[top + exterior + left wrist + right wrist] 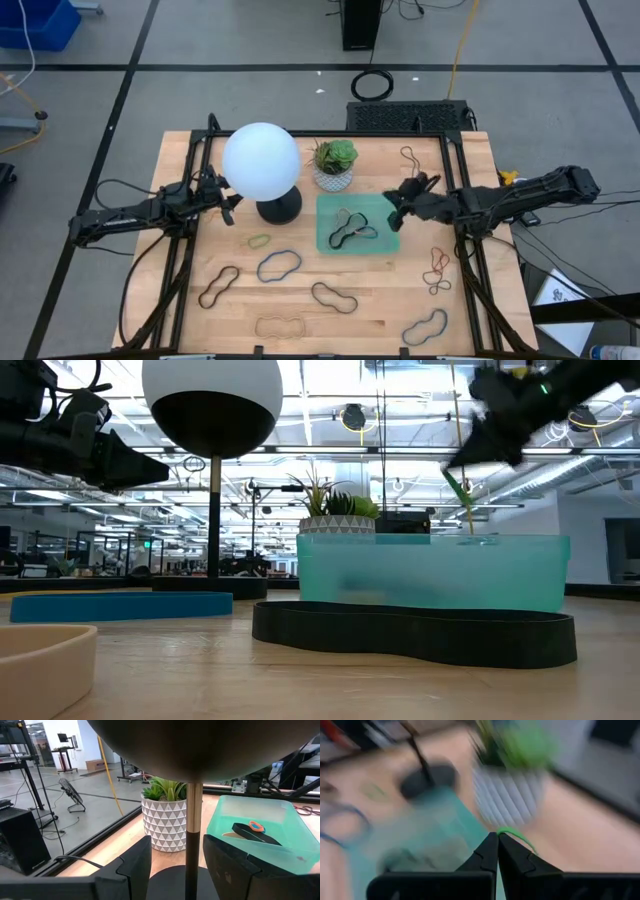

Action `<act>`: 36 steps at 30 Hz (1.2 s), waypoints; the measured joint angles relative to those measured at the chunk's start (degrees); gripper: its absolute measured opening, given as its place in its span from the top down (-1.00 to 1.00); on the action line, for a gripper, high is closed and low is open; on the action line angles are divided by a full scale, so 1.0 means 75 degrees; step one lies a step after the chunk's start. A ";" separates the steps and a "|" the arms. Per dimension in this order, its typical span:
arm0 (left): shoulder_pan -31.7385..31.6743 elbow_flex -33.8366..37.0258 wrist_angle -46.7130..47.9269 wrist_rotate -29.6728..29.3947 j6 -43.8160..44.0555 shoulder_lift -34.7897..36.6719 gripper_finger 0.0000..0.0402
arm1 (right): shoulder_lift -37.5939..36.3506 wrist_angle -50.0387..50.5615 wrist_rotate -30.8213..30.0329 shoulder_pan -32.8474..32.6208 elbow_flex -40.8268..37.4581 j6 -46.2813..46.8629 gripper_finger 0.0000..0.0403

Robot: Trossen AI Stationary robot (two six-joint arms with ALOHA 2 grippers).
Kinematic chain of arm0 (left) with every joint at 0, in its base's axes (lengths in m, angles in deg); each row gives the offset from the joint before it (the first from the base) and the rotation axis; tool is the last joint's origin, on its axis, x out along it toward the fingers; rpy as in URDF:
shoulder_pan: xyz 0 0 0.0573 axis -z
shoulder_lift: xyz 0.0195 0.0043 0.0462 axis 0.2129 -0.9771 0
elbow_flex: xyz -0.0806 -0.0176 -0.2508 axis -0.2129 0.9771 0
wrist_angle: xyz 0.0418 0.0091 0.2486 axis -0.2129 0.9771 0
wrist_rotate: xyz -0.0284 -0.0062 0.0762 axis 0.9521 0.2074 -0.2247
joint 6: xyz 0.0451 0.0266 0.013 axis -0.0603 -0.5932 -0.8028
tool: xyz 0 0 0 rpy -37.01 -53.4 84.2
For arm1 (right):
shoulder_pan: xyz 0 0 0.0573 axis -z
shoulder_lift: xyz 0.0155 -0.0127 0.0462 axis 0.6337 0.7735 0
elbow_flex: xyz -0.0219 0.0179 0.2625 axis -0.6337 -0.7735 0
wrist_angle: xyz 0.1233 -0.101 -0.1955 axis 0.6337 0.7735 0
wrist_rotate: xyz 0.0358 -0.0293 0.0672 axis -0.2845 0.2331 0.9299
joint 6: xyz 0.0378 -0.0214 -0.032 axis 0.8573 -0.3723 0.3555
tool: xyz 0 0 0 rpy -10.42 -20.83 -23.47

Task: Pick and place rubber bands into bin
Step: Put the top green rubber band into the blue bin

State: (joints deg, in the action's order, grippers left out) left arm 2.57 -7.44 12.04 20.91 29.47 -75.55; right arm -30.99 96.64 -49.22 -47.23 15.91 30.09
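Mint bin (pixel 328 238) holding rubber bands (pixel 352 229)

Pale wood-grain table (pixel 380 300); translucent mint plastic bin (pixel 432 572); matt black rubber band (pixel 415 633); glossy white lamp globe (pixel 260 161).

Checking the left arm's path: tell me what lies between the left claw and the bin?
The lamp's black base, seen in the high view, lies between the left claw and the bin.

Mint-green bin (pixel 330 240), white triangle-patterned pot (pixel 164 823), blue band (pixel 279 265).
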 joint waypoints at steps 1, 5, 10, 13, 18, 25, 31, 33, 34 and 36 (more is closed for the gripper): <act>-0.0001 0.0000 0.0000 -0.0001 0.0000 -0.0001 0.07 | 0.0008 -0.0720 0.0023 -0.0002 0.0000 -0.0545 1.00; 0.0000 -0.0001 0.0000 -0.0002 -0.0006 0.0002 0.07 | 0.0118 -0.3045 0.0337 -0.0023 0.0006 -0.2554 1.00; -0.0001 0.0000 0.0000 -0.0002 -0.0006 0.0000 0.07 | 0.0438 -0.4544 0.1263 -0.0022 0.0006 -0.3754 1.00; 0.0000 0.0001 0.0000 -0.0002 -0.0003 -0.0001 0.07 | 0.0664 -0.4453 0.1597 0.0019 0.0006 -0.3914 1.00; 0.0000 -0.0001 0.0000 -0.0002 -0.0002 -0.0001 0.07 | 0.1003 -0.3647 0.1611 0.0094 0.0006 -0.3738 1.00; -0.0003 -0.0001 0.0000 0.0000 0.0017 0.0000 0.07 | 0.1746 -0.0896 0.1625 0.0373 0.1077 -0.2786 1.00; 0.0000 -0.0001 0.0001 -0.0002 0.0020 0.0000 0.07 | 0.2708 0.0790 0.2578 0.0504 0.2105 -0.2445 1.00; 0.0000 -0.0001 0.0000 0.0000 0.0018 -0.0001 0.07 | 0.3070 0.1096 0.2979 0.0553 0.2215 -0.2324 1.00; 0.0000 0.0000 0.0000 -0.0001 0.0019 0.0000 0.07 | 0.3246 0.1188 0.3118 0.0562 0.2229 -0.2240 1.00; -0.0002 -0.0001 0.0003 -0.0002 0.0017 -0.0001 0.07 | 0.3581 0.1413 0.3440 0.0598 0.2229 -0.2097 1.00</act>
State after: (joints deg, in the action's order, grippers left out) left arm 2.56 -7.45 12.07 20.90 29.61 -75.55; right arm -4.14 107.24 -23.42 -42.75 32.63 14.36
